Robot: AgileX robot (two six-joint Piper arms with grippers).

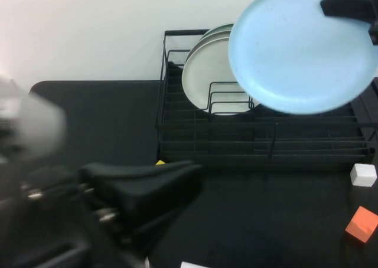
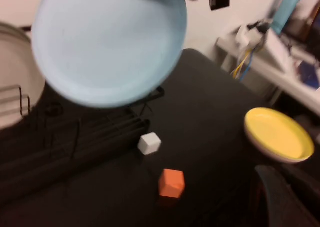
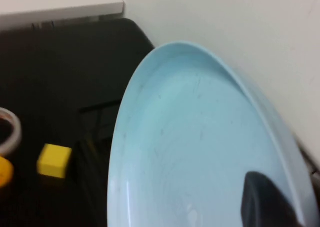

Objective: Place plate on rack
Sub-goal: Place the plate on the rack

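Your plate (image 1: 298,46) hangs tilted over the rack's (image 1: 266,144) far right, right gripper (image 1: 348,2) jaws pinching its upper rim, open slots lying just right of the pale plates (image 1: 207,73), while the left gripper (image 1: 142,188) moves near-left above the counter (image 1: 106,120), its jaws' state unclear.

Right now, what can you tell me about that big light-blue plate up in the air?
The plate is large, round, plain pale blue with a shallow raised rim, smooth like plastic or glazed ware. It is tilted on edge, lifted above the right end of the black wire rack, not resting in it. The right gripper pinches its upper rim. The left gripper is raised at the table's left, away from it.
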